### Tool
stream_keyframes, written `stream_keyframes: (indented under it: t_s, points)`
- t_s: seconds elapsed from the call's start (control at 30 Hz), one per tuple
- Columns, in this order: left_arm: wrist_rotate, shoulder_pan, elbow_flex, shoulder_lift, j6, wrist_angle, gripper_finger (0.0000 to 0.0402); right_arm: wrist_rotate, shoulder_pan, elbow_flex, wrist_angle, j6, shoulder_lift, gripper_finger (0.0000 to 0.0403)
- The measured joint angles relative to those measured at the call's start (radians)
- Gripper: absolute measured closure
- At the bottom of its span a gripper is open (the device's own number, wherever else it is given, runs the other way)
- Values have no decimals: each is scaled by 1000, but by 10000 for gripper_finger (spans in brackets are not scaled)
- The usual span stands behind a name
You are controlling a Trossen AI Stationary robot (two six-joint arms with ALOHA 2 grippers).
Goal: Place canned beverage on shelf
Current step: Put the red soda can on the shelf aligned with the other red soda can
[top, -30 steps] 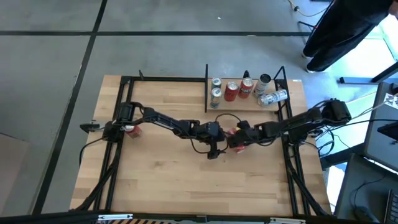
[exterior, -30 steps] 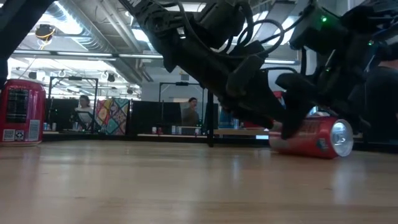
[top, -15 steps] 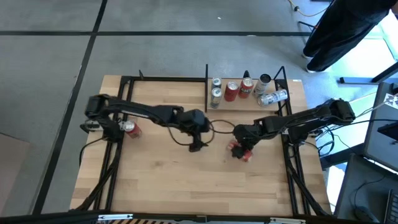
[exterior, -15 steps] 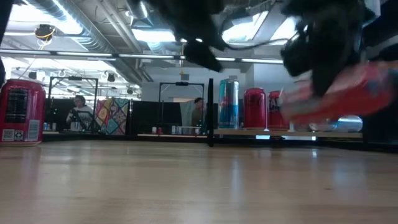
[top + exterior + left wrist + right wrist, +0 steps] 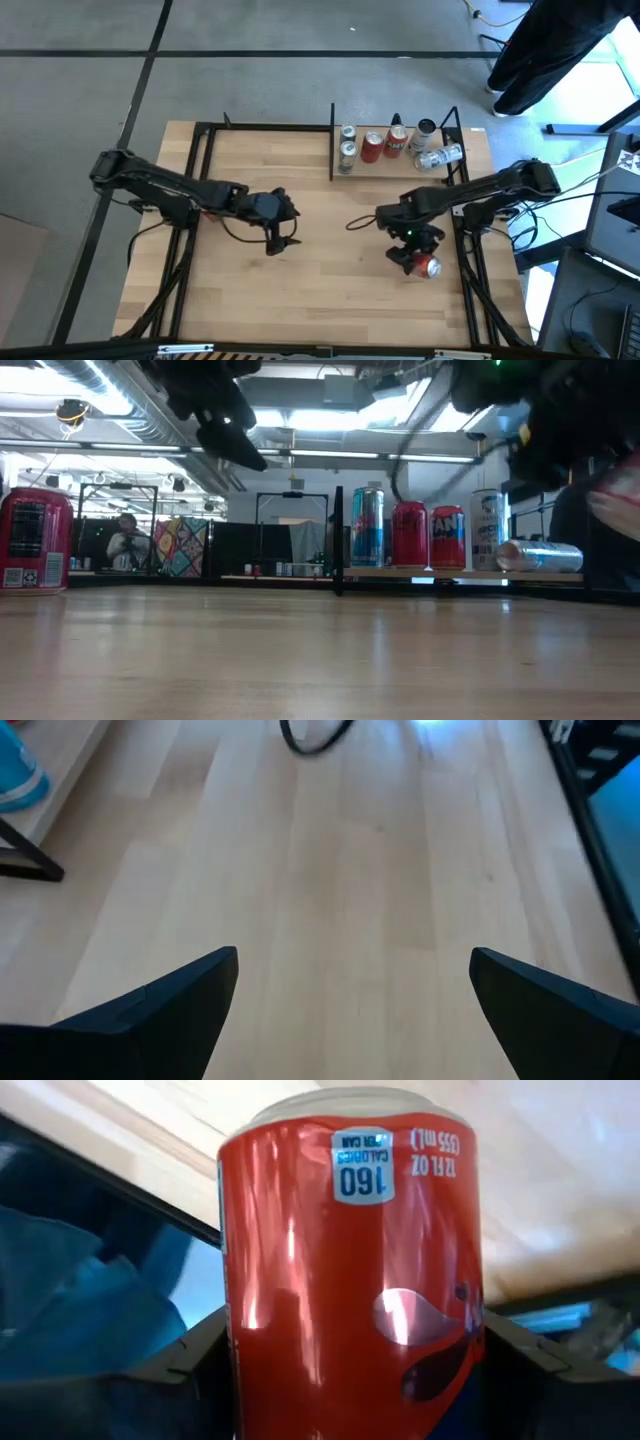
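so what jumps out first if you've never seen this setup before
Most striking is the red can clamped in the right pincer and held sideways near the table's right edge, well short of the shelf. Next is the shelf itself at the table's far right, already carrying a row of upright cans and one silver can lying on its side. The left pincer hangs open and empty over the bare left-centre of the table.

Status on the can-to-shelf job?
Done: several cans already sit on the shelf, one lying on its side. In hand: the right gripper holds a red can above the table's right side. Left: carry it to the shelf and release. The left gripper waits open mid-table.
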Motion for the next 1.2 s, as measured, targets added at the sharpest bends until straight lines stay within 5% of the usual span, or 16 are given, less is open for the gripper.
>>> stream_keyframes:
  t_s: [0.57, 1.2]
  points:
    - [6, -88, -17, -28, 0, 34, 6, -255, 0, 0, 5, 0, 360, 133]
    - [2, -153, -17, -28, 26, 35, 6, -328, 0, 4, 60, -16, 426, 64]
